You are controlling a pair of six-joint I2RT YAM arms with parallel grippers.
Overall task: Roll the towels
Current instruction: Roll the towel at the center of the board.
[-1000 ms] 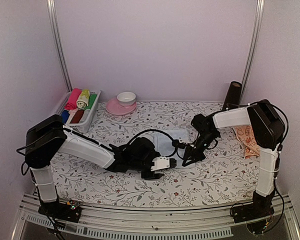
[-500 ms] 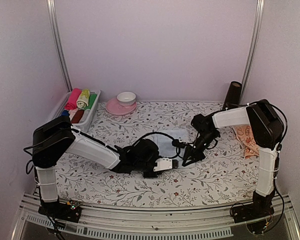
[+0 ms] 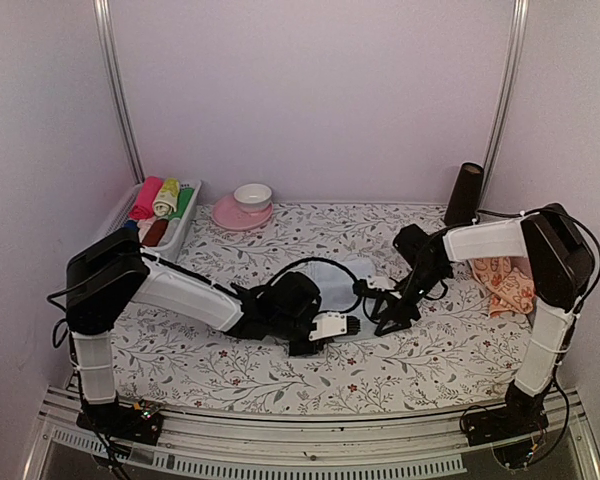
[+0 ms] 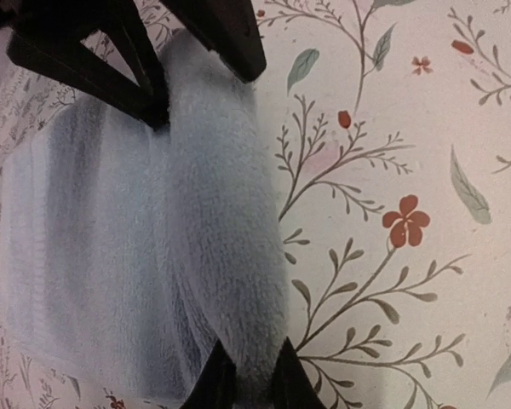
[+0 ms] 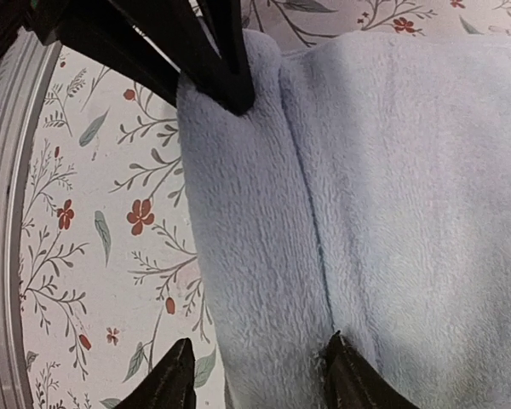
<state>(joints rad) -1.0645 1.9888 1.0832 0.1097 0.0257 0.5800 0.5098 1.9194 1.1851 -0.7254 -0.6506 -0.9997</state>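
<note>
Left gripper (image 4: pixel 249 385) had closed over the last second from a wide stance to a tight pinch on the rolled near edge of the blue towel (image 4: pixel 128 239). Over the same second the right gripper (image 5: pixel 260 379) had let go, and its fingers now stood apart on either side of the roll without pressing it. The right arm had also shifted a little to the right. This looked like a handover: the left side held the first turn in place so the right could take a fresh hold. The roll seemed only just started, about one turn thick, with most of the cloth lying flat toward the far side, near the middle of the worktop (image 3: pixel 430 360). The peach towel (image 3: pixel 505 282) lay crumpled at the right edge, well apart and not yet rolled. The blue cloth was plush, with a short fleecy nap, and its fold was plump and rounded, so it would probably spring open if released. The sheet beneath was smooth and pale, printed with leafy sprigs and small red flowers.
</note>
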